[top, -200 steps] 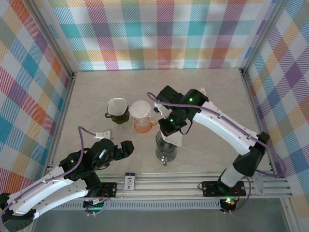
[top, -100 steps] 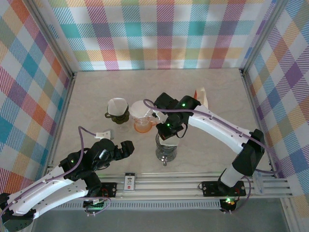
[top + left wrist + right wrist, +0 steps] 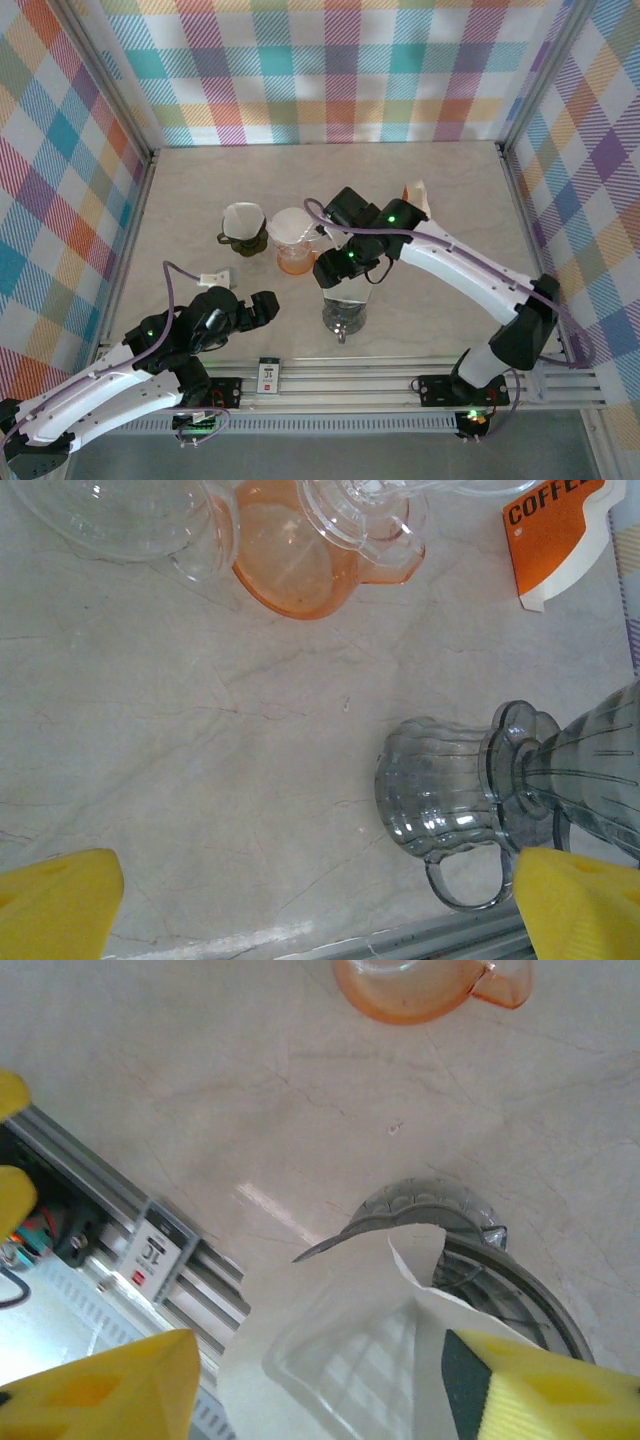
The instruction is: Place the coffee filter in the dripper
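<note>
A white paper coffee filter [image 3: 380,1340] sits in the grey dripper between the yellow fingertips of my right gripper [image 3: 320,1390]. Its cone opens over the rim of the grey glass dripper [image 3: 455,1205] and its right side leans against the right finger [image 3: 540,1380]. The jaws stand wide apart and do not pinch the paper. From above, the right gripper [image 3: 340,275] sits directly over the dripper [image 3: 343,310], which stands on a grey glass carafe [image 3: 440,790]. My left gripper [image 3: 268,305] is held well above the table at the near left, open, with bare table between its fingers [image 3: 55,900].
An orange dripper with a filter [image 3: 292,240] and a dark dripper with a filter [image 3: 244,228] stand left of the right gripper. An orange-and-white filter packet [image 3: 415,195] stands behind the right arm. A metal rail [image 3: 400,375] runs along the near edge.
The right gripper shifted a little left over the grey dripper and its jaws went from shut on the filter to wide apart. The left arm stayed still.
</note>
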